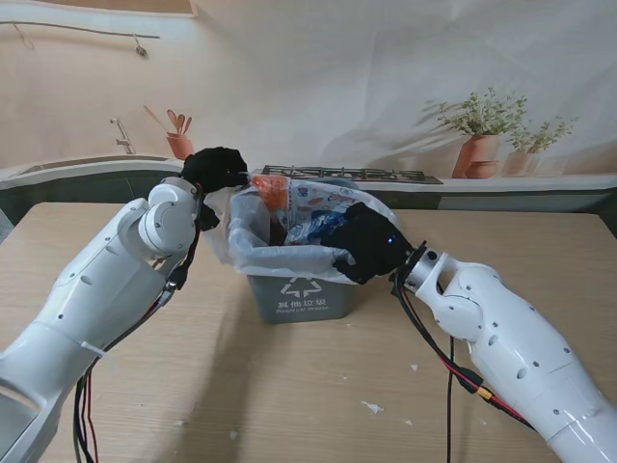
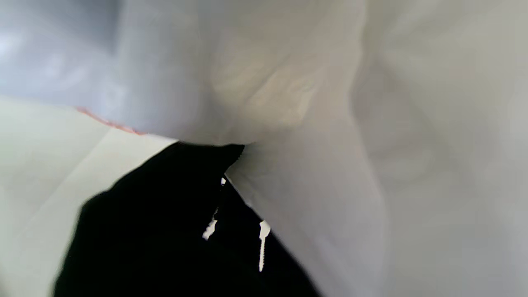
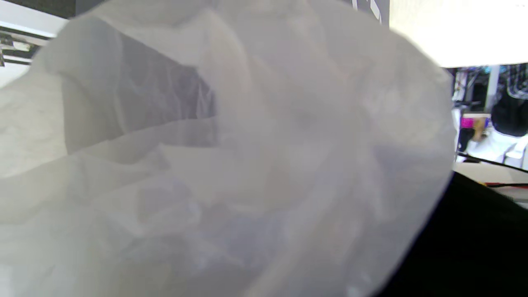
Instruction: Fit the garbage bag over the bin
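Stand view: both arms flank the grey bin (image 1: 301, 297), marked 其他垃圾; my left robot hand (image 1: 214, 169) pinches the garbage bag (image 1: 253, 243) at the far rim, my right robot hand (image 1: 369, 242) grips its near-right edge. Left wrist: film pinched between fingertips (image 2: 198, 165). Right wrist: film fills the lens; grip unclear.

The stand view looks down from behind both arms across the table (image 1: 289, 386), while each wrist view sits pressed close against the garbage bag (image 2: 371, 144) just beyond its fingers, shared by all three.
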